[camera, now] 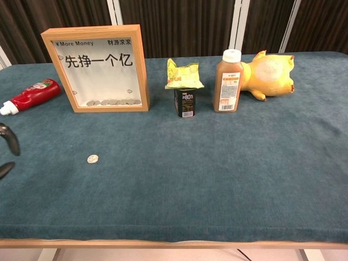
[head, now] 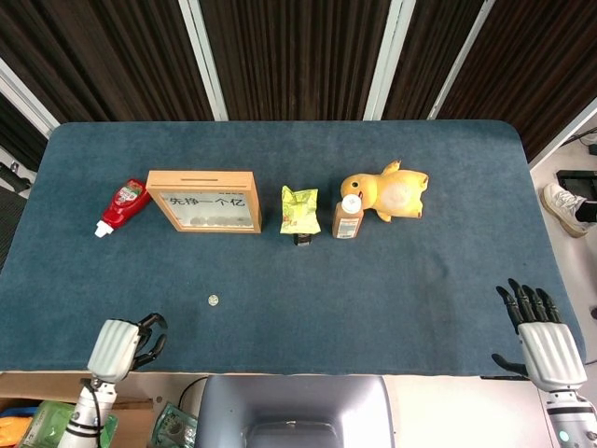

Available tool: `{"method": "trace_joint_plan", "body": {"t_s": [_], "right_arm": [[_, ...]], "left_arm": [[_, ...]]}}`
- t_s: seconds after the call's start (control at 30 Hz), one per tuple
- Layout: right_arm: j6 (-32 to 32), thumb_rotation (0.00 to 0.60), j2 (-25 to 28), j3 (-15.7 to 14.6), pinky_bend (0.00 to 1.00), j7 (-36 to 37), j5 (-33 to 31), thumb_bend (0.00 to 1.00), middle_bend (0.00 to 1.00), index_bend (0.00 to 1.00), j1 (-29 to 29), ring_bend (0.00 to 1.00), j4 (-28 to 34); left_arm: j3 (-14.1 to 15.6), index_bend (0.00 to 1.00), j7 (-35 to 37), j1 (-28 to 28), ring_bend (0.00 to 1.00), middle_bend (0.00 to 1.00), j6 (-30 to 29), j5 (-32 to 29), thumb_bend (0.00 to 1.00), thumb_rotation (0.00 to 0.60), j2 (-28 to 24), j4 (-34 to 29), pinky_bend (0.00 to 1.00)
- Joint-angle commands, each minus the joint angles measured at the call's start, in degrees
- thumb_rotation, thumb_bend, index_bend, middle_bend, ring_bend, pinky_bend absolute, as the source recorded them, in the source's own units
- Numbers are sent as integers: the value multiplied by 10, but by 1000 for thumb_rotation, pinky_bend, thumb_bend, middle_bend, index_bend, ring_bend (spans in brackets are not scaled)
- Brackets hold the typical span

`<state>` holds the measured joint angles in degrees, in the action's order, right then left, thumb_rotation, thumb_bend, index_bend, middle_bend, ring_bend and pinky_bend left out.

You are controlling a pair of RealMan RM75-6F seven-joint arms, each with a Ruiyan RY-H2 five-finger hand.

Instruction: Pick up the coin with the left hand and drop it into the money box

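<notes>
The small silver coin (head: 213, 300) (camera: 92, 159) lies flat on the blue cloth, in front of the money box. The money box (head: 203, 175) (camera: 141, 65) is a wooden frame with a glass front, standing upright with several coins inside and a slot on top. My left hand (head: 126, 343) hovers at the table's near edge, left of the coin and apart from it, fingers bent and apart, holding nothing. Only its fingertips (camera: 10, 140) show at the chest view's left edge. My right hand (head: 539, 341) stays at the near right corner, fingers spread and empty.
A red ketchup bottle (head: 123, 205) (camera: 32, 94) lies left of the box. To the box's right stand a green snack bag (head: 299, 209) (camera: 184, 75) on a small dark can (camera: 185, 103), a brown drink bottle (head: 348, 217) (camera: 228, 81) and a yellow plush duck (head: 392, 193) (camera: 269, 73).
</notes>
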<state>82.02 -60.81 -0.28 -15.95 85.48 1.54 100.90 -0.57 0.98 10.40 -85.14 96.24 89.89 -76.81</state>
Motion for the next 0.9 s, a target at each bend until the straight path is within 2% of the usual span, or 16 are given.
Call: {"method": "trace_joint_plan", "body": {"t_s": [0.03, 0.33, 0.53, 0.9], "right_arm": [[-2, 600, 1, 0, 0, 1, -2, 128, 0, 0, 1, 0, 1], [-6, 600, -1, 0, 0, -4, -4, 128, 0, 0, 3, 0, 1], [-8, 600, 1, 1, 0, -1, -8, 128, 0, 0, 5, 0, 1], [-7, 600, 3, 1, 0, 4, -9, 128, 0, 0, 5, 0, 2]], "left_arm": [[-20, 488, -62, 26, 1000, 1000, 42, -29, 385, 600, 66, 24, 1000], [-55, 466, -129, 72, 1000, 1000, 106, -80, 384, 600, 123, 50, 1000], [-73, 466, -176, 93, 1000, 1000, 118, -104, 382, 600, 160, 74, 1000], [-88, 462, -242, 119, 1000, 1000, 134, -141, 387, 600, 209, 120, 1000]]}}
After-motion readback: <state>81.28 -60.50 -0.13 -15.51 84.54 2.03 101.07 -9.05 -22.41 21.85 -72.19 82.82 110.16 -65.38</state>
